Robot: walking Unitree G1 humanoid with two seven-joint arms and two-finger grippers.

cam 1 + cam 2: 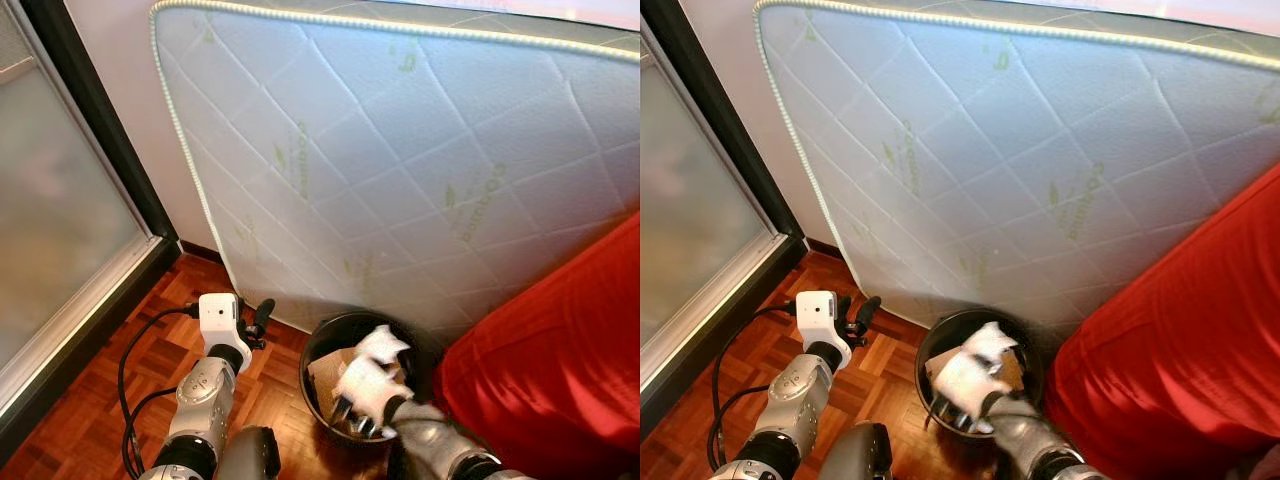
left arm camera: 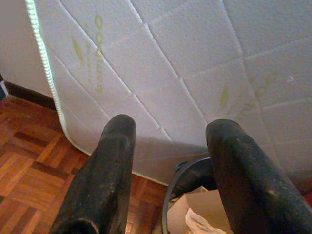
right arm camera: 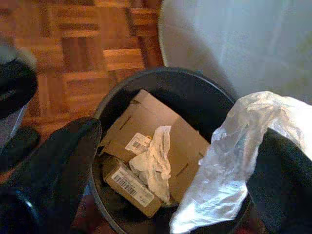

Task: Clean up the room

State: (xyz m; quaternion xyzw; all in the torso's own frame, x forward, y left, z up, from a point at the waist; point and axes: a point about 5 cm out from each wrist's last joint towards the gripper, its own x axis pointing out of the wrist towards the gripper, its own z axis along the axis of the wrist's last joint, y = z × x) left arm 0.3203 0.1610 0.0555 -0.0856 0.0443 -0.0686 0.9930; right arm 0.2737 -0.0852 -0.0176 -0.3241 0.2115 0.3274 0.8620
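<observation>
Now the spread right hand [image 3: 161,161] bears crumpled white plastic [image 3: 229,161] over the black bin [image 3: 195,92].

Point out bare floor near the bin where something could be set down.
Free: wooden parquet floor between the dark sliding-door frame, the leaning white quilted mattress and the round black bin. Crowded: the bin itself, with cardboard boxes, and its side toward the red fabric.

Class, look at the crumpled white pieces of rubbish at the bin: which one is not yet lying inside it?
The crinkly translucent plastic wrapper, at the right gripper above the black round bin; the crumpled white paper lies on cardboard inside.
</observation>
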